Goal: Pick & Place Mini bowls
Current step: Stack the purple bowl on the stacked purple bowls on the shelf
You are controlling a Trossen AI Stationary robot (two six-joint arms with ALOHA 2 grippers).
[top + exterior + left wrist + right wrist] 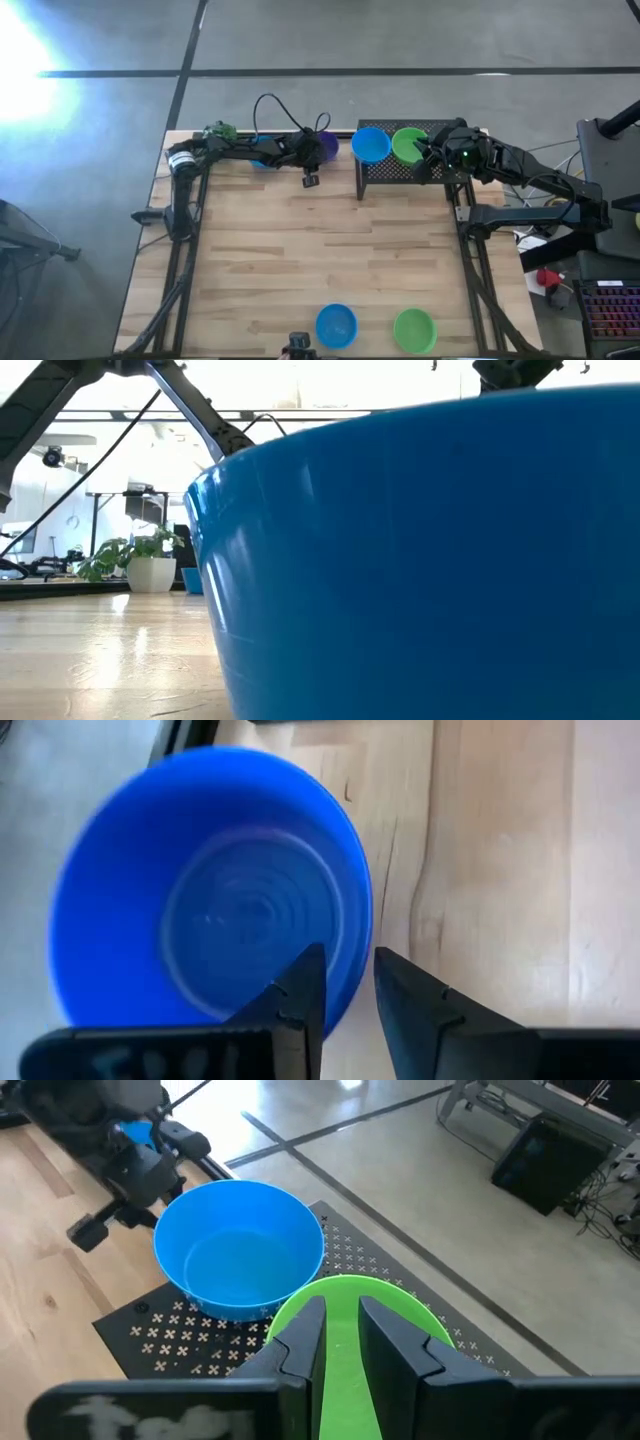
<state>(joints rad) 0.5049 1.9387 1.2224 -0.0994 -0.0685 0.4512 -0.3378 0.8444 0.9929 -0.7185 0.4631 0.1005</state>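
Observation:
A dark blue-purple mini bowl (326,147) stands at the table's far edge, and my left gripper (314,152) (348,982) is closing on its rim. On a black perforated stand (400,172) at the far right sits a light blue bowl (370,145) (240,1250). A green bowl (407,144) (345,1295) is beside it. My right gripper (430,156) (342,1332) is shut on the green bowl from the right. Two more bowls rest on their bases at the near edge, a blue one (336,325) (430,560) and a green one (414,328). My left gripper straddles the dark bowl's rim (352,1005), one finger (300,990) inside the bowl and the other outside it. The fingers come from above, pointing down, and the bowl is upright over the wood. My right gripper is on the green bowl's rim on the side toward the arm, slanting down from the right. Its own fingers (300,1340) hide the place of contact. The bowl is upright over the stand; whether it rests there I cannot tell.
A small potted plant (218,131) (140,560) stands at the far left corner, with a blue thing (262,151) beside it under the left arm. A black cable (275,105) loops over the far edge. Bare wood (320,240) lies between the stand and the near bowls.

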